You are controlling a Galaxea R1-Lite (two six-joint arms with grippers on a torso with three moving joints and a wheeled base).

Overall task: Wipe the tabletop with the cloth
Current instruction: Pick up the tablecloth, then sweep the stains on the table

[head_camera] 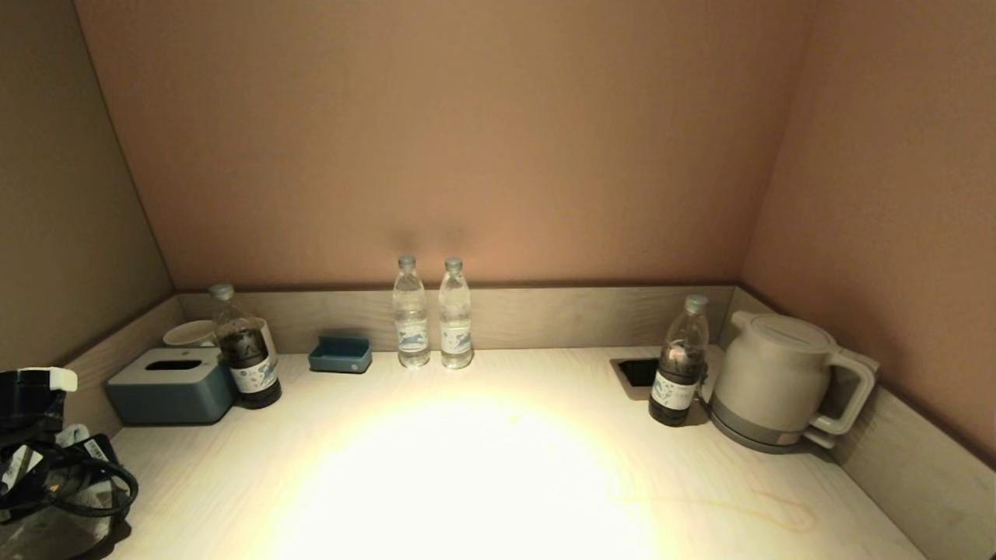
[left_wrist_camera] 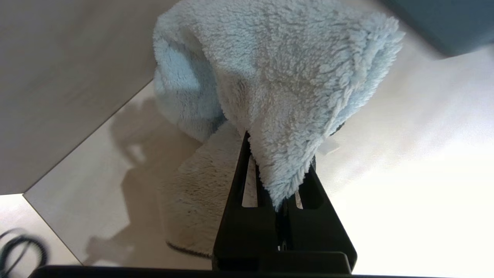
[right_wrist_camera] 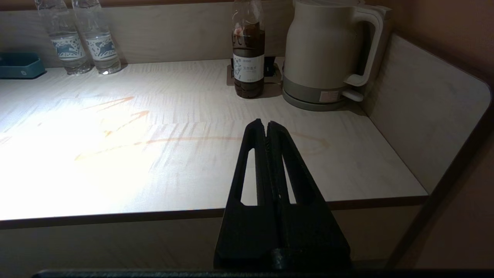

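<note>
My left gripper (left_wrist_camera: pixel 279 158) is shut on a fluffy light-blue cloth (left_wrist_camera: pixel 278 69). The cloth bunches up over the fingertips, and one flap (left_wrist_camera: pixel 193 193) lies on the pale wood tabletop (left_wrist_camera: pixel 405 173) close to the left side wall. In the head view the left arm (head_camera: pixel 31 443) sits at the table's front left corner. Faint orange streaks (right_wrist_camera: pixel 115 141) mark the tabletop (head_camera: pixel 467 467), reaching the front right (head_camera: pixel 747 505). My right gripper (right_wrist_camera: pixel 266 124) is shut and empty, held just off the table's front edge on the right.
Two clear water bottles (head_camera: pixel 433 315) stand at the back wall. A dark-filled bottle (head_camera: pixel 246 350), a grey tissue box (head_camera: pixel 171 385), a cup (head_camera: pixel 189 333) and a blue tray (head_camera: pixel 340 355) are at the back left. Another dark bottle (head_camera: pixel 678 365), a socket recess (head_camera: pixel 636 372) and a kettle (head_camera: pixel 778 381) are at the back right. Low walls close off three sides.
</note>
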